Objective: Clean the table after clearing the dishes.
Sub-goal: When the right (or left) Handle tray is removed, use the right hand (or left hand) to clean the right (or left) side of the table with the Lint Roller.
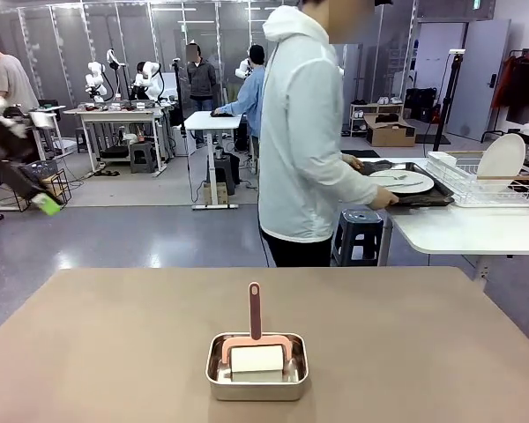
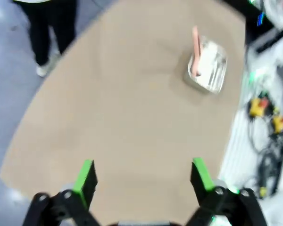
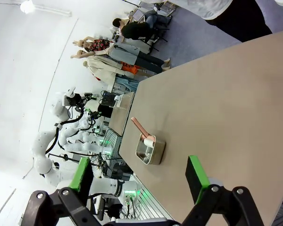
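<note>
Left pincer [image 2: 142, 169], right pincer [image 3: 138, 165] released; steel pan [image 1: 257, 389] on table [image 1: 106, 352] holds pink-handled white scrubber [image 1: 257, 359].

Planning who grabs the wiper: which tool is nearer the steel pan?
Left, probably, by little. The left tool, open, hangs over the left end of the table with the steel pan ahead; the right tool, open, faces it from the opposite end, where it looks smaller.

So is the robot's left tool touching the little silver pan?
Apart. The left wrist view shows the left tool open, with a wide stretch of bare table between it and the pan.
</note>
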Motion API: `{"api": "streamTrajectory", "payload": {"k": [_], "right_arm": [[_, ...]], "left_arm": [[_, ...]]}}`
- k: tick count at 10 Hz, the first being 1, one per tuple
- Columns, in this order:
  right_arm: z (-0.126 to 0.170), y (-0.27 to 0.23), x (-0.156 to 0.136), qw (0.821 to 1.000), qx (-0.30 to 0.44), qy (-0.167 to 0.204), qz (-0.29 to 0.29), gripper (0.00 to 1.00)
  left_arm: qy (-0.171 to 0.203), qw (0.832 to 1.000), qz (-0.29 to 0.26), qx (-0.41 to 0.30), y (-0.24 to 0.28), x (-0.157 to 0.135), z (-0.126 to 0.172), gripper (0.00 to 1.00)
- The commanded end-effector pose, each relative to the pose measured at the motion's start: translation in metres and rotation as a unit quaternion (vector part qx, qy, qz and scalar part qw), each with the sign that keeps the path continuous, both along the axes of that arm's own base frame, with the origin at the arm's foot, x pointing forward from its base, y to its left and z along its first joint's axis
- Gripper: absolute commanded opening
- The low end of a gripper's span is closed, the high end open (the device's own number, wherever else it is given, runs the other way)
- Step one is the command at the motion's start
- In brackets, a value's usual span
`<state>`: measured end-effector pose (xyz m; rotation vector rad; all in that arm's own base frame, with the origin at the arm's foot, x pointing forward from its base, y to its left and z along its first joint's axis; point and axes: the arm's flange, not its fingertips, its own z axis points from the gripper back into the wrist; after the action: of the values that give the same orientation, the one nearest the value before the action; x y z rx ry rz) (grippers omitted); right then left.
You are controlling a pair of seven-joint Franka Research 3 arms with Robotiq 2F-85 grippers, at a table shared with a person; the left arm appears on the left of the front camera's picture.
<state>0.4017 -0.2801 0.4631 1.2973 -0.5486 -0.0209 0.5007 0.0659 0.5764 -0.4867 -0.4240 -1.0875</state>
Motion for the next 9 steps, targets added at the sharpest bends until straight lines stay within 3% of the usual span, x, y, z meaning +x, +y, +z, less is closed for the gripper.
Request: {"api": "streamTrajectory", "payload": {"k": [1, 3, 4, 6, 7, 9], "right_arm": [[0.001, 0.002, -0.004, 1.000, 0.001, -0.008, 0.002, 1.00], [0.001, 0.002, -0.004, 1.000, 0.001, -0.008, 0.002, 1.00], [0.001, 0.002, -0.004, 1.000, 0.001, -0.008, 0.002, 1.00], [0.001, 0.002, -0.004, 1.000, 0.001, -0.008, 0.002, 1.00], [0.001, 0.002, -0.004, 1.000, 0.001, -0.008, 0.002, 1.00], [0.001, 0.002, -0.004, 1.000, 0.001, -0.008, 0.002, 1.00]], "left_arm": [[-0.048, 0.995, -0.054, 0.067, -0.071, -0.031, -0.017, 1.00], [-0.090, 0.976, -0.131, 0.151, -0.140, -0.057, -0.027, 1.00], [-0.080, 0.968, -0.162, 0.172, -0.162, -0.065, -0.038, 1.00], [-0.051, 0.973, -0.155, 0.162, -0.175, -0.066, -0.047, 1.00], [-0.061, 0.968, -0.180, 0.163, -0.184, -0.067, -0.037, 1.00], [-0.061, 0.968, -0.180, 0.163, -0.184, -0.067, -0.037, 1.00]]}}
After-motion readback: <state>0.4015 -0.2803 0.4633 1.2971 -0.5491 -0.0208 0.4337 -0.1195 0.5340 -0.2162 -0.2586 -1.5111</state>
